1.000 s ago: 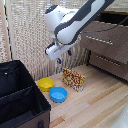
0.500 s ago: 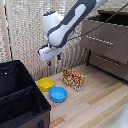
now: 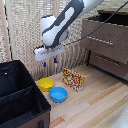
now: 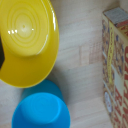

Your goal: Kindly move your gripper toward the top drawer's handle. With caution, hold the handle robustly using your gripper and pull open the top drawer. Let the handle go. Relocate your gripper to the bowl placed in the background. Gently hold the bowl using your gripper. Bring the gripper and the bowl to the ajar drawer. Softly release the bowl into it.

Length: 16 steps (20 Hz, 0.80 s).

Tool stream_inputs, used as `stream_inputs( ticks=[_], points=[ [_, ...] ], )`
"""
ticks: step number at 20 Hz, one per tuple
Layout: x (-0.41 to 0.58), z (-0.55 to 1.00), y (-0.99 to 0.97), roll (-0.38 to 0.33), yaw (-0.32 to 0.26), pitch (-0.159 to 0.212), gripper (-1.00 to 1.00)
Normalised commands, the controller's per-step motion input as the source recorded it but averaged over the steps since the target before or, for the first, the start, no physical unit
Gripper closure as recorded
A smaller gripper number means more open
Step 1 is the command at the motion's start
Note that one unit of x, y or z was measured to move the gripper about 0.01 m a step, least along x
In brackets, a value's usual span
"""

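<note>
Bowl [image 3: 46,83] of bright yellow sits on the wooden floor [image 3: 95,102], touching the blue bowl [image 3: 58,94] and near the patterned box [image 3: 74,79]. Gripper [image 3: 44,64] hangs above it, likely lining up a grasp; its fingers are spread wide. Top drawer [image 3: 106,20] looks pulled out.

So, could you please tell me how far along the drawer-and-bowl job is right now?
Done: the top drawer looks pulled out and the handle is released. In hand: the gripper hangs above the yellow bowl, holding nothing; it is open. Left: grasping the bowl, carrying it over and releasing it into the drawer.
</note>
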Motion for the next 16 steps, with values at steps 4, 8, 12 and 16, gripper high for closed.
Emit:
stream_inputs(
  ticks=[4, 8, 12, 16],
  points=[
    [0.172, -0.06, 0.22, -0.049, -0.276, 0.001, -1.0],
    [0.256, -0.15, 0.1, -0.06, -0.189, 0.047, -1.0],
    [0.325, -0.27, 0.0, -0.074, -0.158, 0.087, -1.0],
    [0.28, -0.34, 0.04, -0.071, -0.078, 0.096, -1.0]
  ],
)
